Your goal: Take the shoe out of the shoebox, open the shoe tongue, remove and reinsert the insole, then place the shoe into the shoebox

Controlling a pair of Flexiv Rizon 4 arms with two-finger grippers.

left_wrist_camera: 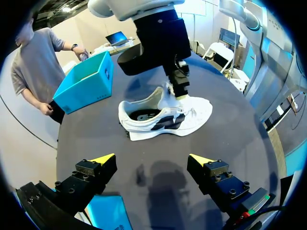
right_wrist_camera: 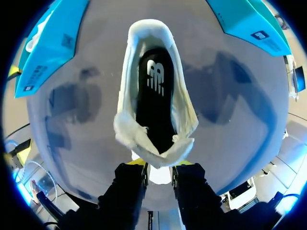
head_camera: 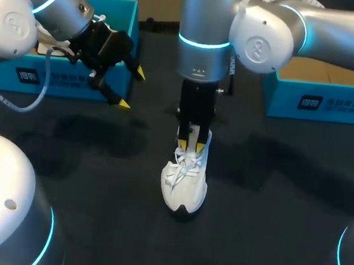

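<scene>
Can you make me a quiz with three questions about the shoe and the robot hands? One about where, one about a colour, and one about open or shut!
1. Where is the shoe?
A. inside a box
B. on the table
C. lifted high in the air

2. What colour is the insole in the shoe?
A. black
B. red
C. yellow

3. How is the left gripper?
A. shut on the shoe
B. shut on a box
C. open

Answers:
1 B, the sole rests on the dark tabletop.
2 A, the right wrist view looks straight into the shoe and shows a black insole.
3 C, its yellow tips stand wide apart with nothing between them.
</scene>
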